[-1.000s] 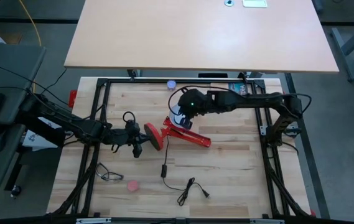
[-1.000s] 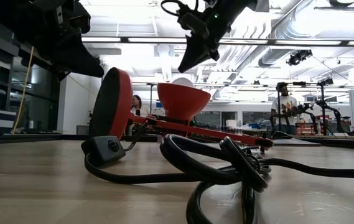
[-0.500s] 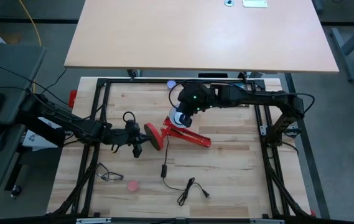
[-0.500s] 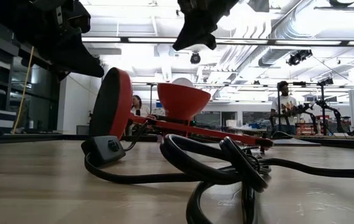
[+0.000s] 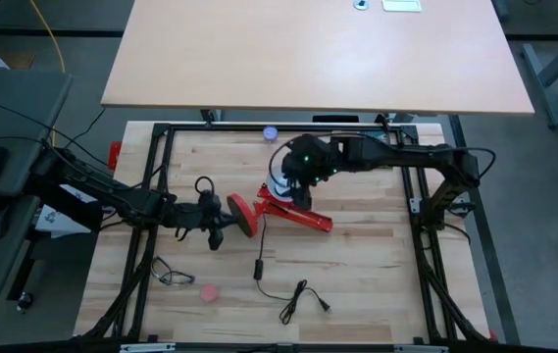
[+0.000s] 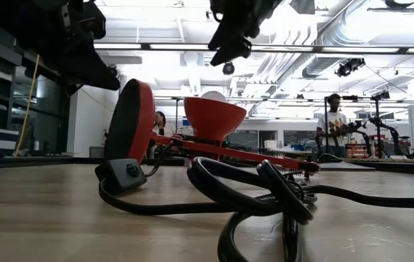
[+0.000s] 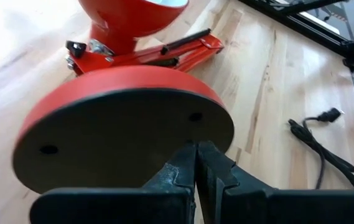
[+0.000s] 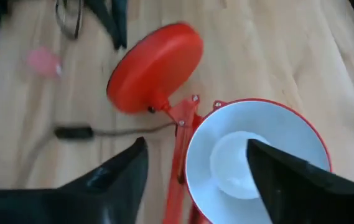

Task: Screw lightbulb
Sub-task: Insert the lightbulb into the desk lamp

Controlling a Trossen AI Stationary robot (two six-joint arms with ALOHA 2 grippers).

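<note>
The red desk lamp (image 5: 283,210) lies folded on the pale wooden desk (image 5: 357,265), its round red base (image 7: 124,124) tipped on edge and its red cone shade with white lining (image 8: 254,158) facing upward. The small frosted white lightbulb (image 8: 236,163) sits inside that shade, in the socket at its centre; in the low view its rounded top (image 6: 214,95) shows just above the shade's rim.

The left claw (image 7: 195,163) is clenched, fingers together with nothing visible between them, and set against the edge of the base, apparently to brace the lamp against turning while the bulb is worked.

The right claw (image 8: 196,171) hangs directly above the shade, released: its fingers (image 8: 124,171) stand apart on either side of the bulb and clear of it. In my judgement this is a regrip between turns, or a let-go with the bulb seated; how far it is threaded cannot be told.

A black power cord (image 5: 298,294) lies nearer the front edge, clear of both arms.
</note>
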